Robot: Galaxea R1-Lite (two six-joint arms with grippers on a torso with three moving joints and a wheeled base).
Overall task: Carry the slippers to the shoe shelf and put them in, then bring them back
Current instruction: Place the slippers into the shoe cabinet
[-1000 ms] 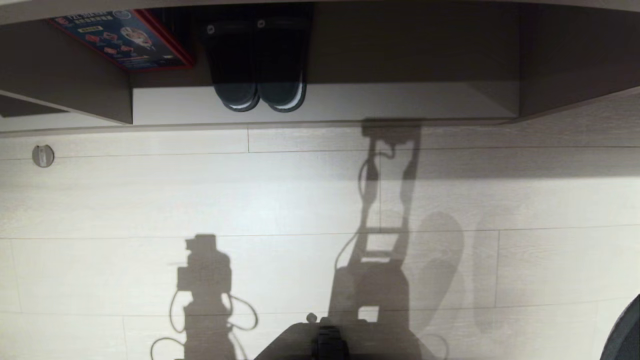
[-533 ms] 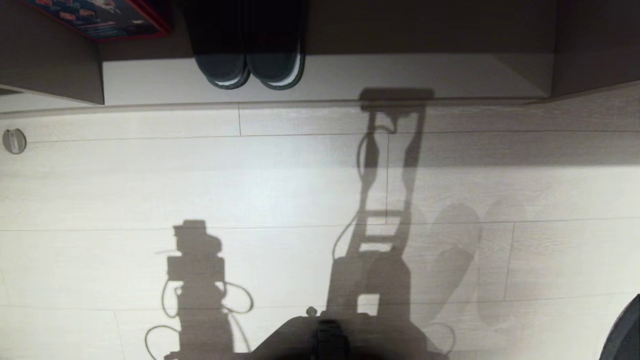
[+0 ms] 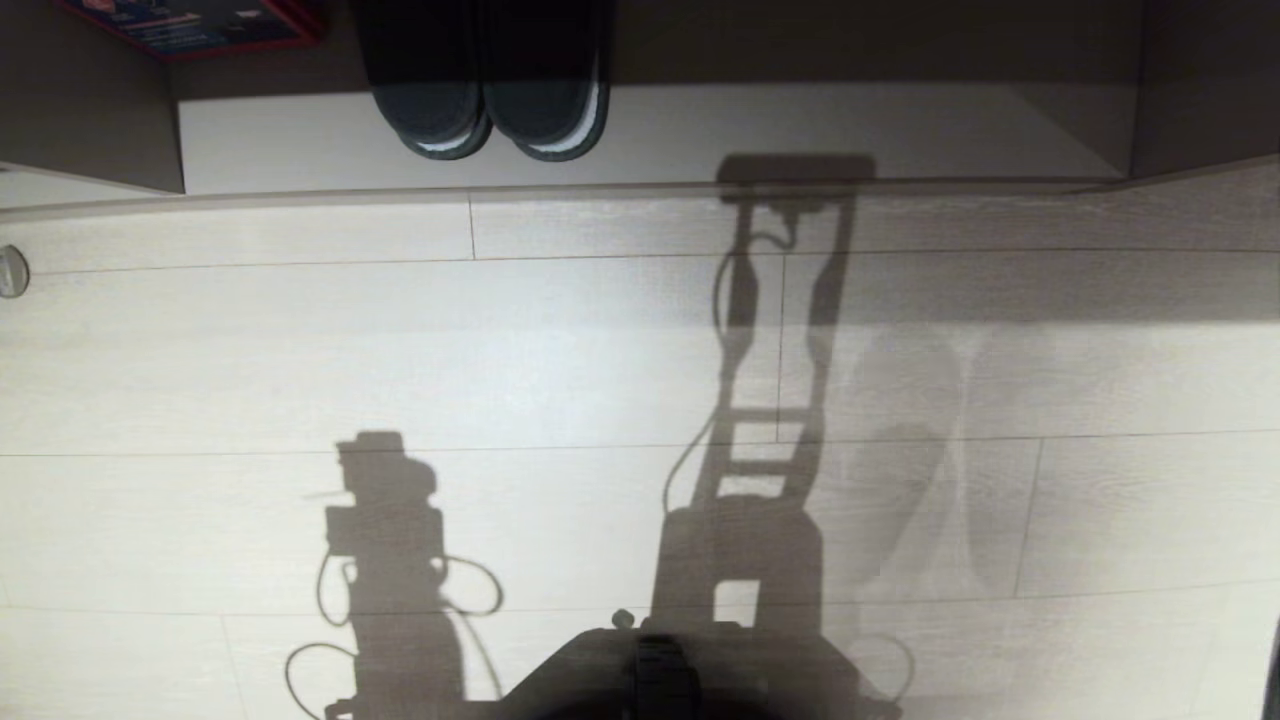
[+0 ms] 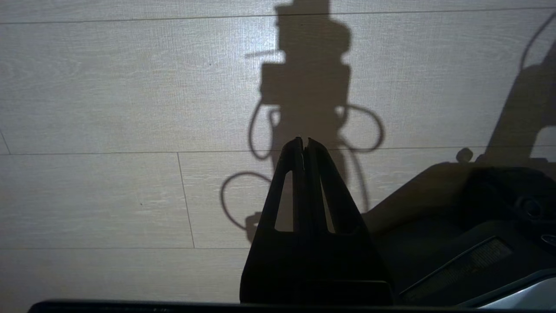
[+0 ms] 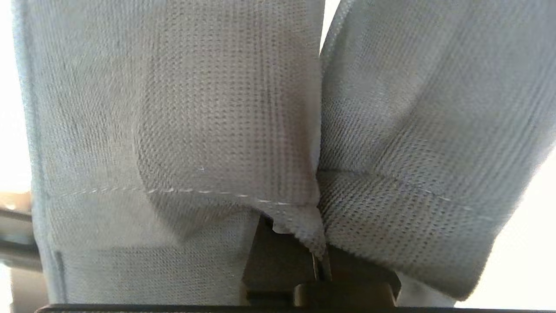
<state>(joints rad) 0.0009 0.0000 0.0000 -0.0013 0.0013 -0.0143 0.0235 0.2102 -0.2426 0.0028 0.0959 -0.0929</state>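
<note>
The slippers (image 5: 182, 130) are held pinched in the closed right end effector (image 5: 319, 261) during carrying; next, the shelf (image 3: 900, 130) ahead must be reached

Floor (image 3: 300, 350): pale wood-grain planks running beneath the closed left jaws; robot shadows fall across it.
Shoe shelf (image 3: 700, 130): low cubby unit standing on the floor, well beyond the jaws.
Shelf board: carries a black pair with white-edged soles (image 3: 495, 100) and a red-edged box (image 3: 190, 20).
</note>
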